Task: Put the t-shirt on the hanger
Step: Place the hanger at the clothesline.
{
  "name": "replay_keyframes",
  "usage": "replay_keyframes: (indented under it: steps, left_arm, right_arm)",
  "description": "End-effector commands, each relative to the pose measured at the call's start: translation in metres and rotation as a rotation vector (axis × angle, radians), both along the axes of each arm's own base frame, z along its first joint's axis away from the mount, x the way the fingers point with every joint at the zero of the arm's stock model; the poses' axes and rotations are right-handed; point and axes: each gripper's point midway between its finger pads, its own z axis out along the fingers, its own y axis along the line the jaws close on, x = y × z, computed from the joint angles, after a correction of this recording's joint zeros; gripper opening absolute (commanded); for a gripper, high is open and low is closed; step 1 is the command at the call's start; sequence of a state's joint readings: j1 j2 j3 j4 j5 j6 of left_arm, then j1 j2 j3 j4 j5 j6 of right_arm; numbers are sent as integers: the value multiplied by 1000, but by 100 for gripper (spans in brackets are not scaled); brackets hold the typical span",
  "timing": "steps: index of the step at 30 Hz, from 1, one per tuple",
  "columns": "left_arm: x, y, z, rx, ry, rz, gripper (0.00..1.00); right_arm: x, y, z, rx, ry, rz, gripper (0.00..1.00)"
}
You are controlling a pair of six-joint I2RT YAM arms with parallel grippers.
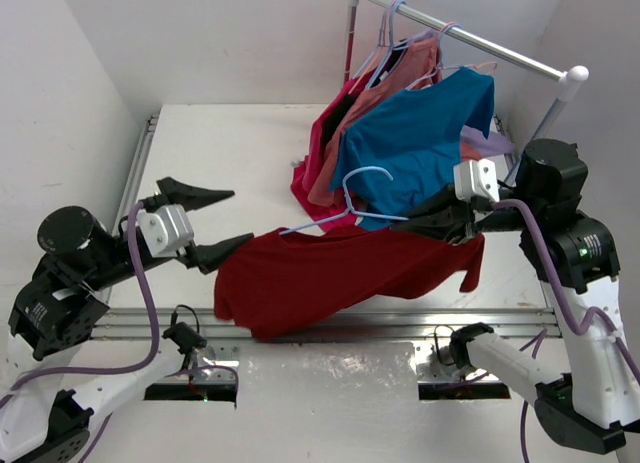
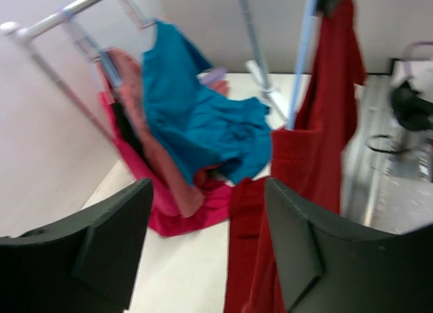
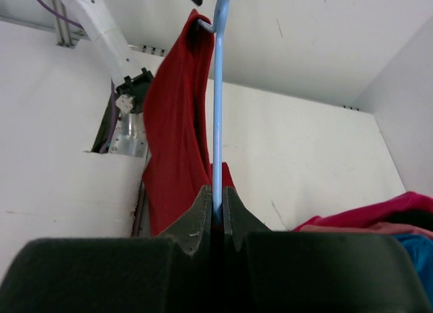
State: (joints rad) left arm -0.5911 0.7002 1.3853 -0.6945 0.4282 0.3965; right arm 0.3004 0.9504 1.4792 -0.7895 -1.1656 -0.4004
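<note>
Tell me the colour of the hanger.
The hanger is pale blue, clearest in the right wrist view.

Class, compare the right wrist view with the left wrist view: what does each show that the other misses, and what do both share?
Right wrist only: the right gripper shut on the hanger. Left wrist only: the rack rail, at the upper left. Both: the hanger, the red t-shirt and the pink clothes pile.

one crimson t-shirt, one held hanger, one rack, several hung shirts
</note>
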Motion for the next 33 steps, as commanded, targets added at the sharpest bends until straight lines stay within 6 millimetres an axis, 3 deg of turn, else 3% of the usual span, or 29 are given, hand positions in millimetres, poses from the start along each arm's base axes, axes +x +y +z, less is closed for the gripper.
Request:
replay_keyframes:
  steps: [1, 4, 10, 11, 12, 14, 20, 23, 30, 31, 33]
  left_arm:
    - [-23, -20, -13, 23, 54, -180, 63]
    - [-25, -27, -26, 37, 93, -230, 60]
    - [-36, -23, -12, 6, 63, -241, 71]
    - [-37, -24, -13, 10, 67, -253, 67]
    - [-38, -24, -15, 16, 79, -254, 52]
    - [-32, -26, -23, 23, 111, -245, 42]
    - [-13, -36, -47, 48, 188, -217, 40]
    - [-4, -40, -49, 53, 204, -206, 1]
    - [13, -30, -8, -72, 98, -77, 0]
    - [18, -28, -5, -96, 100, -48, 0]
    - [24, -26, 11, -156, 66, -15, 0]
  right_arm:
    - [-14, 1, 26, 45, -104, 65, 0]
    - [-13, 1, 28, 47, -104, 59, 0]
    - [-8, 1, 26, 44, -93, 46, 0]
    - [-9, 2, 27, 48, -101, 52, 0]
    - [-10, 2, 28, 52, -104, 58, 0]
    - [-12, 2, 33, 64, -117, 64, 0]
    - [-21, 2, 45, 83, -137, 92, 0]
    - [-21, 2, 46, 84, -132, 93, 0]
    - [5, 2, 24, 58, -92, -11, 0]
    - [12, 1, 22, 59, -84, -41, 8]
    - [24, -1, 16, 54, -64, -114, 37]
